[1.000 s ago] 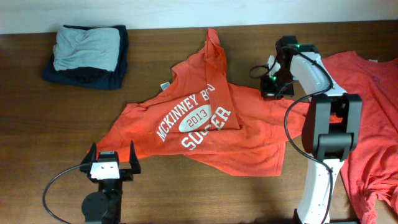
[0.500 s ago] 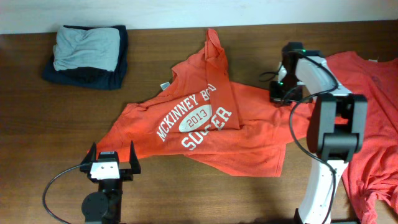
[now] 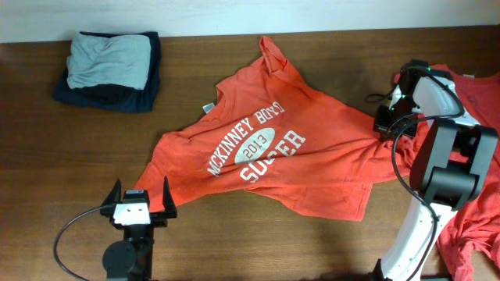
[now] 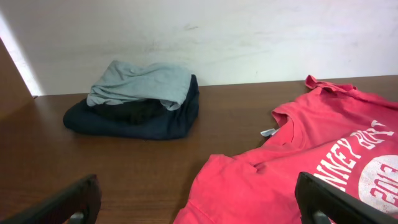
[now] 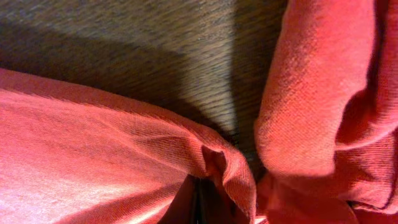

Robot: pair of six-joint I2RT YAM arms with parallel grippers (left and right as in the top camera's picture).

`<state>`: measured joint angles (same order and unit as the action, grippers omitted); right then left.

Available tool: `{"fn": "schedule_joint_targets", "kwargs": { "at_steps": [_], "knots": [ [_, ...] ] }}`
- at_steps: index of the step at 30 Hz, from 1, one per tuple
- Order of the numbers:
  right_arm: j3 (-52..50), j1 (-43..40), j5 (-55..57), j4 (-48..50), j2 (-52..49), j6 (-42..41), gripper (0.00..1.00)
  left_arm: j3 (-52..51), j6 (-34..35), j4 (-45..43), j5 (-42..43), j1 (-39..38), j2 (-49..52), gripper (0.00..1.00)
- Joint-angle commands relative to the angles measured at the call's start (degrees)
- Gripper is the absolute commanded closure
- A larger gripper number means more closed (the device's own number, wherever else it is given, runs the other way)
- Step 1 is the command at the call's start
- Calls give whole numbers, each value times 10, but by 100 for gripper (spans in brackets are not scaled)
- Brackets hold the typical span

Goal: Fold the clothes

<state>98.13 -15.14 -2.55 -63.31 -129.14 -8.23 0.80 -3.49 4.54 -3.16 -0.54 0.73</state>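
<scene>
Your right claw [image 3: 384,122] pinches the shirt [image 3: 312,168] at its right edge; it lies lettering-up across the middle of the desk [image 3: 234,47]. Your left claw [image 3: 141,189] stands spread wide by its near corner.

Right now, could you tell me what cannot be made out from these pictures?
1. Right jaws: in the right wrist view cloth partly hides them; overhead, the right arm covers them.
2. Second shirt: overhead, cut off by the right edge and partly behind the right arm.
3. Lettered shirt: in the left wrist view its lettering is cut off by the right edge.
4. Pile: overhead, the grey top layer hides what lies under it.
</scene>
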Motion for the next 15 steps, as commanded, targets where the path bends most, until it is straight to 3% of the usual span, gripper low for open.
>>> {"fn": "schedule_joint_targets", "kwargs": {
  "at_steps": [1, 15],
  "knots": [
    [-22, -6, 46, 12, -18, -7, 96, -3, -7, 1, 4, -2, -3, 1],
    [-22, -7, 46, 14, -18, -7, 96, -3, -16, -30, -33, -2, -3, 1]
  ]
}}
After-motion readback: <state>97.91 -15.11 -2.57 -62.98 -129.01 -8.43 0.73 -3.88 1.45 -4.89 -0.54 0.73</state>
